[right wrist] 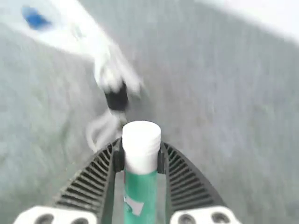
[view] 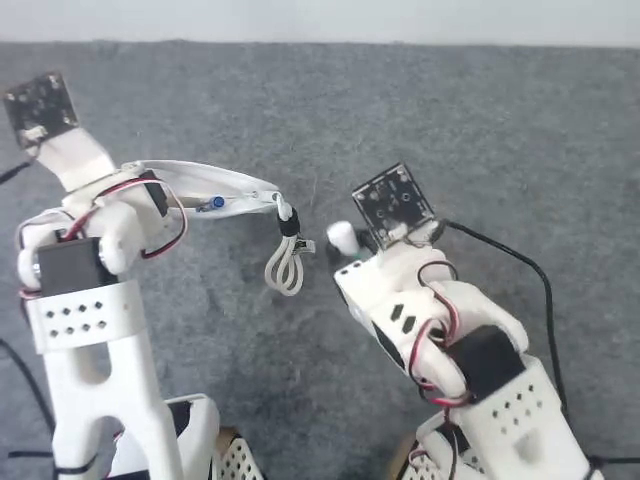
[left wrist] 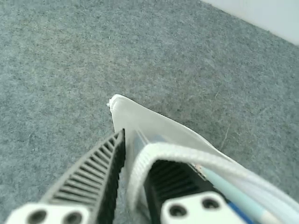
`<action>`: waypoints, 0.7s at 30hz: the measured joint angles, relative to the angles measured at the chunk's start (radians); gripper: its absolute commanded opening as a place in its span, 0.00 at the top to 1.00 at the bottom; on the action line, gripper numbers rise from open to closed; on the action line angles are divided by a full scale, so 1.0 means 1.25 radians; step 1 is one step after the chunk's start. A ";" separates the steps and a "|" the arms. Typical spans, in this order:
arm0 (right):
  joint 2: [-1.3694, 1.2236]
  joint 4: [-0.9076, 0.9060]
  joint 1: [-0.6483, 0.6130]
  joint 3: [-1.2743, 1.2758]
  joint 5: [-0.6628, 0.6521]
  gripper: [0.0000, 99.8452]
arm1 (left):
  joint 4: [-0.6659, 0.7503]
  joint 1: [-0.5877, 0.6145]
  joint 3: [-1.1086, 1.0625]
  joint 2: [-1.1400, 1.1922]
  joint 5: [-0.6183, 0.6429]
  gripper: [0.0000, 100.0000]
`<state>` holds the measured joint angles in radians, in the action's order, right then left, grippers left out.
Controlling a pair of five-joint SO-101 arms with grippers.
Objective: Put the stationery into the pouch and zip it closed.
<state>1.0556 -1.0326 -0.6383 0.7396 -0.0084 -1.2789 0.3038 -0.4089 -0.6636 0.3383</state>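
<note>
We grip the white pouch (left wrist: 154, 127) in our closed left gripper (left wrist: 135, 150), our right gripper (right wrist: 140, 146) clamping a green glue stick (right wrist: 140, 191) nearby.

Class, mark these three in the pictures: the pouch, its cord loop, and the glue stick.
pouch (view: 230, 192), high view, on its pale side wall
cord loop (view: 284, 270), high view, on the white strands
glue stick (right wrist: 141, 140), right wrist view, on its white cap
</note>
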 measured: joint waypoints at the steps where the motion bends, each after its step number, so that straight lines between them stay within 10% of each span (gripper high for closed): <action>1: 0.005 0.026 -0.011 0.000 0.000 0.99 | 0.000 0.000 0.000 0.000 0.000 0.99; 21: 0.009 0.509 -0.145 0.000 0.000 0.99 | 0.000 0.000 0.000 0.000 0.000 0.99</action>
<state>1.0664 -0.3959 -0.8193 0.7396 -0.0084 -1.2789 0.3038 -0.4089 -0.6636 0.3383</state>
